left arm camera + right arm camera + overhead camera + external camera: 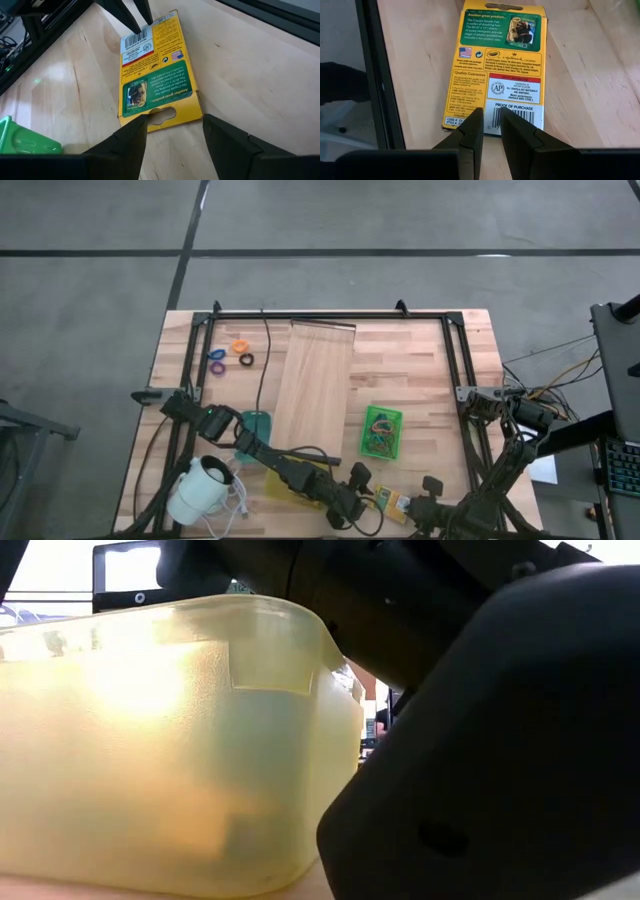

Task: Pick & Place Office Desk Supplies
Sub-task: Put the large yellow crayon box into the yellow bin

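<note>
- The right claw [490, 131] sits at the barcode end of a flat yellow-and-green cardboard crayon box [496, 67]; its dark fingers are narrowed to a thin slit, their tips over or on the box's short edge. Whether cardboard is pinched between them I cannot tell.
- The left claw [172, 131] faces it from the opposite end, half open, one fingertip [134, 131] just touching the hang-tab end of the same box.
- The box lies flat on the pale wooden table [420, 370], close to the near edge, between the two claws.
- Farther out: a green tray of coloured rubber bands [381, 430] stands mid-table beside a long pale wooden board [312, 385]; small orange, purple and black rings [232, 354] lie towards the far left corner; a translucent yellow plastic bin [170, 740] sits by the near edge under the left arm.
- Judged step: picking up the box, both arms bracketing it.
- Next move calls for one claw to get a finger under the flat box's edge, probably with the other bracing it against sliding, then a lift towards a bin.
</note>
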Available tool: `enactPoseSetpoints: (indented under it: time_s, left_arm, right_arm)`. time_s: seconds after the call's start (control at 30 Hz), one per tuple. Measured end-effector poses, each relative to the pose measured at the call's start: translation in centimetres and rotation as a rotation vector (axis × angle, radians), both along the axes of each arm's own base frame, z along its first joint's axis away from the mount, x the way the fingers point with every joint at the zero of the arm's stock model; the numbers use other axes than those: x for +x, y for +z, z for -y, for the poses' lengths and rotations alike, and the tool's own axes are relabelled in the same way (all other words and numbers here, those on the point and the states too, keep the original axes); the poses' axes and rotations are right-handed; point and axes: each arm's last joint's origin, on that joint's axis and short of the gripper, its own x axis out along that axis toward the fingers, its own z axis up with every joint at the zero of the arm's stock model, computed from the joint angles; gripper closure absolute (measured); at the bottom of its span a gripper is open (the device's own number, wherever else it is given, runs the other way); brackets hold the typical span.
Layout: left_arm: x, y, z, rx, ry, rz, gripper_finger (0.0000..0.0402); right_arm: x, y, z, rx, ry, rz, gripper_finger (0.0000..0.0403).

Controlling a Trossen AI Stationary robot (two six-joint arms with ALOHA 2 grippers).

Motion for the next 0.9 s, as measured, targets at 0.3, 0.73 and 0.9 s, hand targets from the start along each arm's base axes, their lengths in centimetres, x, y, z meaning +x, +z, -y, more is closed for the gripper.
enactPoseSetpoints:
  time_s: [0.3,0.73,0.9]
  left_arm:
    - [0.01,-0.04,-0.03,-0.001,-0.002,-0.005,0.0202]
    - [-0.03,-0.08,-0.02,-0.001,-0.003,-0.012,0.0202]
    - [-0.05,-0.09,0.0,0.0,-0.003,-0.013,0.0202]
  right_arm:
    - [0.02,0.01,-0.03,0.004,0.0,0.002,0.0339]
    - [0.15,0.04,0.01,-0.003,-0.004,0.018,0.0339]
    - [0.77,0.14,0.36,-0.031,-0.029,0.074,0.0339]
